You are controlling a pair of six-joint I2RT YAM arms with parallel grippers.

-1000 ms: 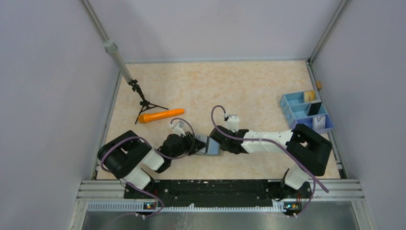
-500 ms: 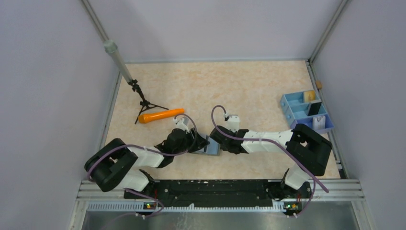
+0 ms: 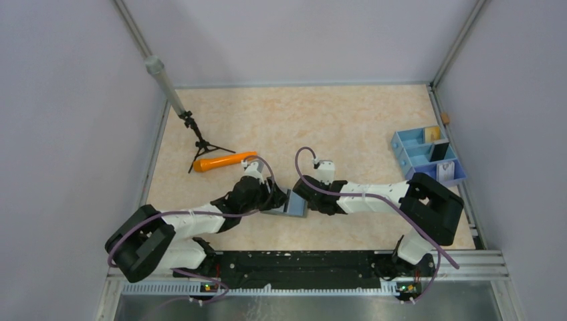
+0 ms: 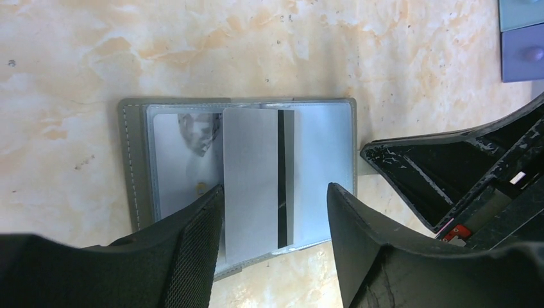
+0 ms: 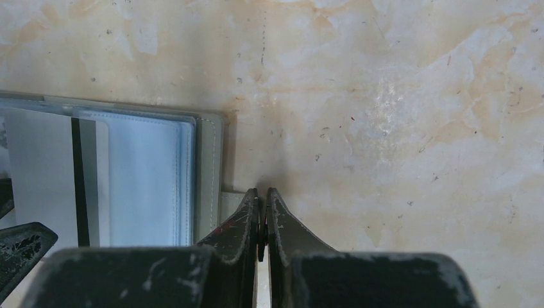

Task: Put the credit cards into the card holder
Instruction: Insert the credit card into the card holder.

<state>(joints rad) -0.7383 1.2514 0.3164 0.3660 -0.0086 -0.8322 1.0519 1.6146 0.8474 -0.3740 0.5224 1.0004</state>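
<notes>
Directly between the left jaws, which stand well open and grip nothing, lies a white card (image 4: 253,179) with a black stripe. One finger (image 4: 195,244) touches its left edge and the other stands apart from it. The right jaws are shut tight, their tips at the small closing tab on the side of the card holder (image 4: 135,160) nearest them; whether they nip the tab I cannot tell. The card holder lies opened flat on the tabletop (image 3: 334,120) between the two arms, blue lining up, its long axis running from one arm to the other. The white card lies across that axis over the middle fold, both short ends within the holder's edges. A second card (image 4: 183,160), pale with grey print, sits in the holder's left pocket. Well apart at the right edge, a blue compartment tray (image 3: 401,144) holds a black card (image 3: 440,152) and a whitish card (image 3: 446,172) on edge. An orange stick (image 3: 224,161) and a small tripod (image 3: 200,144) lie beyond the left arm.
</notes>
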